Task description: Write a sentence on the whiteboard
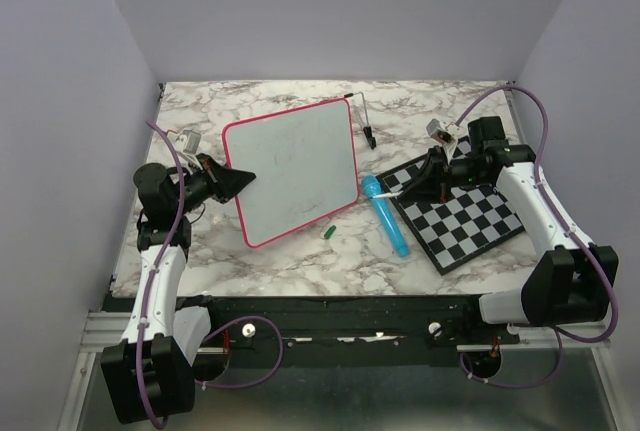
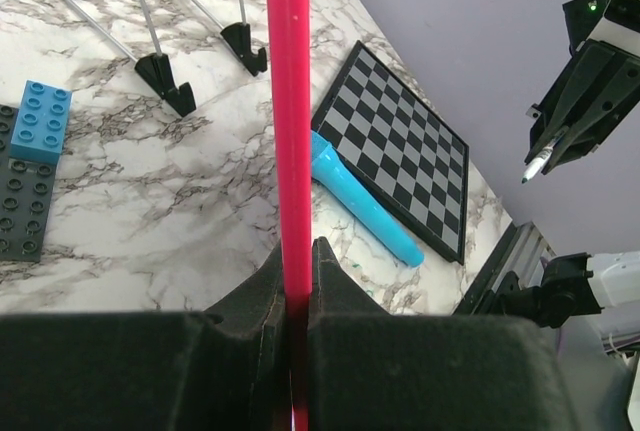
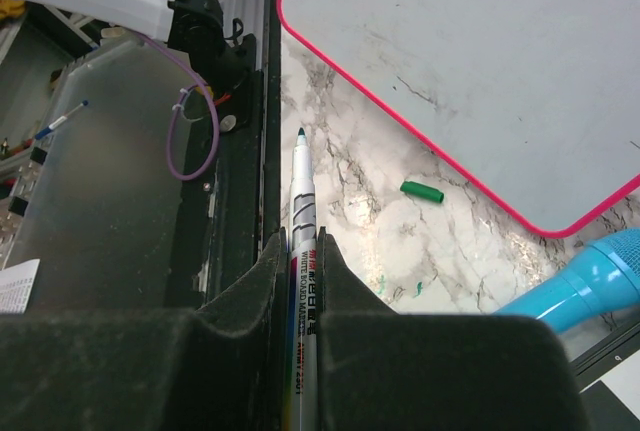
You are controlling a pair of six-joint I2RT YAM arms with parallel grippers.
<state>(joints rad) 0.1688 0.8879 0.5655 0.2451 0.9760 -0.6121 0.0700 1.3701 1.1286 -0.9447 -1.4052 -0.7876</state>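
Plainly found the rectangular glossy whiteboard (image 1: 292, 171) with the thin pink-red frame left of centre held above the white marbled counter (image 1: 300, 261), turned askew, its near right corner near a small green marker cap (image 1: 327, 233). Saw the left gripper (image 1: 238, 180) pressed together on the frame at the board's left edge, pinching the pink-red rim between black fingers (image 2: 345, 301). Saw the board lifted at that edge. Saw the right gripper (image 1: 415, 183) above the far left corner of the black-and-white checkered board (image 1: 470, 216) on the right, apart from the whiteboard, clamped on a slim white whiteboard marker (image 3: 300, 201) with its bare green-teal tip pointing out ahead. Made out no sentence on the white face, only faint grey smudges and one short dark mark. Noted a cyan plastic cylinder (image 1: 387, 216) between the two boards and a thin wire stand (image 1: 367, 123) just beyond the far right corner.

Judged the whiteboard light, thin and stiff, with a slick face and a back likely to slide, if laid on the smooth counter, under the pen's push. Reckoned the frame the place to hold, at an edge clear of the writing area, much as gripped at that moment. Judged the marker light and smooth-barrelled, best held mid-barrel with the tip free, and pressed only gently to spare the felt. Reckoned the writing not yet begun.
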